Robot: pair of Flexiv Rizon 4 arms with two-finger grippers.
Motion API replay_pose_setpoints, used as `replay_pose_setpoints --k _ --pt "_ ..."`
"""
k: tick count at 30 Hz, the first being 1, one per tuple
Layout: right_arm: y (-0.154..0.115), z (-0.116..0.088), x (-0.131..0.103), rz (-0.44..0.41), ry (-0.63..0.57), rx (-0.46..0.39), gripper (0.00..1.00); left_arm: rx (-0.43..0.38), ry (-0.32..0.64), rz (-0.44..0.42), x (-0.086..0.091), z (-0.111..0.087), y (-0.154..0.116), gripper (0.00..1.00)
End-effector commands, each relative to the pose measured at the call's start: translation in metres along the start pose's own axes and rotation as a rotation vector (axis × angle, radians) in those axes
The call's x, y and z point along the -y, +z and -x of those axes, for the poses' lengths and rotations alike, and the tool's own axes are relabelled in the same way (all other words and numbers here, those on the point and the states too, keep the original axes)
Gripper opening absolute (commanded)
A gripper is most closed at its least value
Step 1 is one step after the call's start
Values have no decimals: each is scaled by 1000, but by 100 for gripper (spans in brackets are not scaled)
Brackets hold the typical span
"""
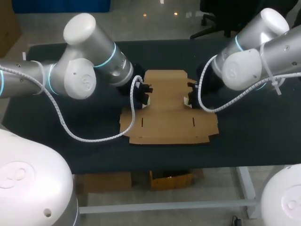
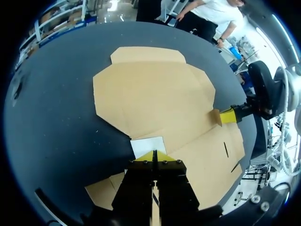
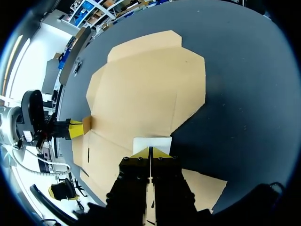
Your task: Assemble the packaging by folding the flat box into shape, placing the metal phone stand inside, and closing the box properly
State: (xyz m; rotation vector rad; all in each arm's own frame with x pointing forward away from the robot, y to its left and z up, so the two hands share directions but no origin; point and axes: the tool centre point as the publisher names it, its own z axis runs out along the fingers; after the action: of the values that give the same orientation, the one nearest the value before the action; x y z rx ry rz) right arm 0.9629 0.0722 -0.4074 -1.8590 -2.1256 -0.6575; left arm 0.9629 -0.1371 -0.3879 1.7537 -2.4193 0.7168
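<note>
The flat brown cardboard box [image 1: 169,110] lies unfolded in the middle of the black table. My left gripper [image 1: 146,100] is shut, with its yellow tips at the box's left edge. In the left wrist view my left gripper [image 2: 154,156] touches a small side flap [image 2: 148,146] that is tilted up just ahead of it. My right gripper [image 1: 188,101] is shut at the opposite edge. In the right wrist view my right gripper [image 3: 150,153] meets its own small flap [image 3: 151,143] the same way. I cannot tell whether either flap is pinched. No metal phone stand is in view.
The black table [image 1: 249,132] has bare surface on all sides of the box. My two arms come in low from the left and right, with white cables looping down beside the box.
</note>
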Motion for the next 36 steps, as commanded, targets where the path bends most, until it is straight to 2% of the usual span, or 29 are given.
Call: replay_pose_setpoints --k 1,18,36 --pt "4 -2 -1 -7 7 21 0 16 -1 0 0 -4 5 0" --pt "13 1 -4 -32 19 26 0 48 -26 -5 6 -3 22 0" --pt "27 3 0 -78 46 40 0 84 -63 29 3 2 30 0"
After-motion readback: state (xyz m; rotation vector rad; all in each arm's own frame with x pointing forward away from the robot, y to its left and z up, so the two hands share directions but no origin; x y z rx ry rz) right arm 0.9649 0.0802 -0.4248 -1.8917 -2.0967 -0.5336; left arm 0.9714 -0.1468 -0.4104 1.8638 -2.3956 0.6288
